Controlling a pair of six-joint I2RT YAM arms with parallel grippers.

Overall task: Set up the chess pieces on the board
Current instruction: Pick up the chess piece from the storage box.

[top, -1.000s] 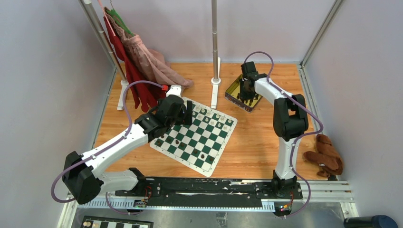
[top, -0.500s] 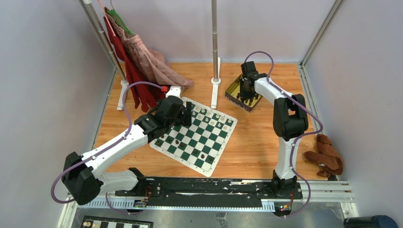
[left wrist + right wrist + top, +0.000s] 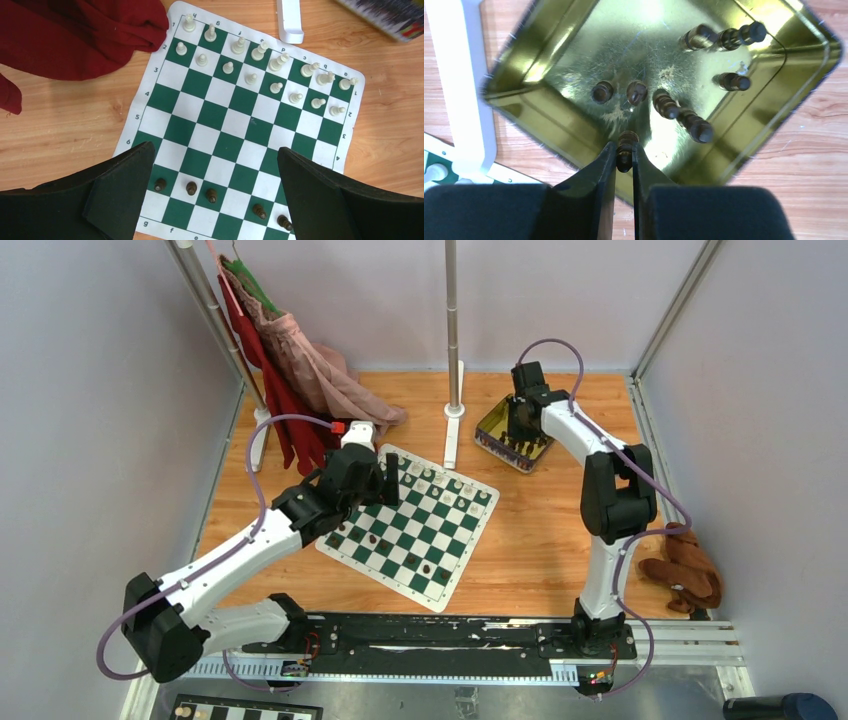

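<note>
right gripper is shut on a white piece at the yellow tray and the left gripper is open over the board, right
No: the piece in the right gripper is dark brown, not white, per the right wrist view. The tray and open left gripper are right.

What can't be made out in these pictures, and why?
- Left wrist view: the board's near corners are hidden by the left gripper's fingers, and its near edge is cropped.
- Left wrist view: the yellow tray is blurred and cut by the top edge.
- Right wrist view: much of the dark chess piece is covered by the right gripper's fingers, which are shut on it.
- Top view: the white pieces are too small to identify.
</note>
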